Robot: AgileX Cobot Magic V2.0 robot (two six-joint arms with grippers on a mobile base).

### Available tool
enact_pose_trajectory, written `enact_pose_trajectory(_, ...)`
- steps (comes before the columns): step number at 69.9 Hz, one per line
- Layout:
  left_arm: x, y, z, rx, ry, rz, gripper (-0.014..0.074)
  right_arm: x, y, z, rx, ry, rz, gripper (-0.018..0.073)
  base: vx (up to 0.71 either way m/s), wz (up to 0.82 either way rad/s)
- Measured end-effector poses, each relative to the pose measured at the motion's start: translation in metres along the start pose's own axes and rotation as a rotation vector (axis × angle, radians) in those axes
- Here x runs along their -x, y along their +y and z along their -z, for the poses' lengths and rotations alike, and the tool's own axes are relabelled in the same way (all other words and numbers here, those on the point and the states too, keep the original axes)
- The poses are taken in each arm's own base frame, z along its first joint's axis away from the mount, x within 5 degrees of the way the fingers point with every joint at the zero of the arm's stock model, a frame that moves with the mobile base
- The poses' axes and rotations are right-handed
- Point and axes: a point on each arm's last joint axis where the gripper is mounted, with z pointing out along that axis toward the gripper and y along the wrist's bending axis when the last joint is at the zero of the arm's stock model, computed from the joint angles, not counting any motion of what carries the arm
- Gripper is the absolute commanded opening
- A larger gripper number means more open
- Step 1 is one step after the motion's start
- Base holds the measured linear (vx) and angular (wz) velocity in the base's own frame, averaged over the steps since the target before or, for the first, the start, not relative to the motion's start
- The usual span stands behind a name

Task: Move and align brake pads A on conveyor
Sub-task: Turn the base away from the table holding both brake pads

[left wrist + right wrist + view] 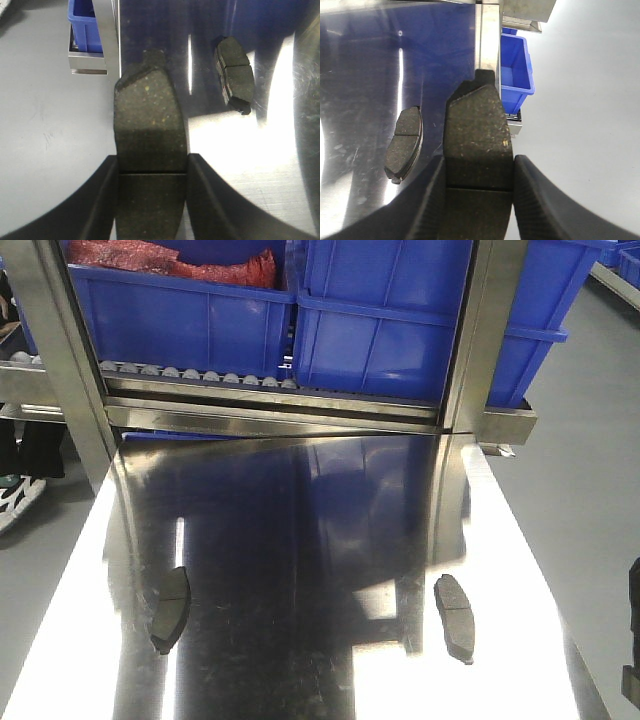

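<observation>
Left gripper [152, 166] is clamped on a brake pad A [149, 115], jaws pinching its short width right at the cross groove. Right gripper [479, 165] holds a second pad [477, 125] the same way.

Positions relative to the steel table [300, 540]:
- left-held pad: over the table's left edge
- right-held pad: over its right edge
- two loose pads on the table top, one near the left side [170, 608], one near the right side [455, 615]
- conveyor: beyond the table's far end

Orientation:
- both held pads: friction face toward the wrist camera, long axis straight out from between the fingers, toward the table's far end
- loose pads: face up, long axes roughly front-to-back on the table; the left one is skewed a little

My read is both arms are in the carry leg.
- Groove grip looks centred, so don't regrip.
- Keep the pads level.
- Clear the table edges before swinging.
- Over the belt, set both long axes parallel.
- Open only once the backing plate is seated.
</observation>
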Motion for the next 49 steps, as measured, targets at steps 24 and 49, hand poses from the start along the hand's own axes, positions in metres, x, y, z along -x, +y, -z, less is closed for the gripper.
enact_pose_trajectory(24, 0.0000, 0.0000, 0.0000, 0.000, 0.000, 0.000, 0.0129, -0.0004, 0.0000, 0.0000, 0.000, 0.004, 0.000, 0.0114, -0.01, 0.03)
enact_pose_trajectory(49, 0.0000, 0.0000, 0.0000, 0.000, 0.000, 0.000, 0.0129, -0.0006, 0.0000, 0.0000, 0.000, 0.007, 0.000, 0.0114, -0.06, 0.17)
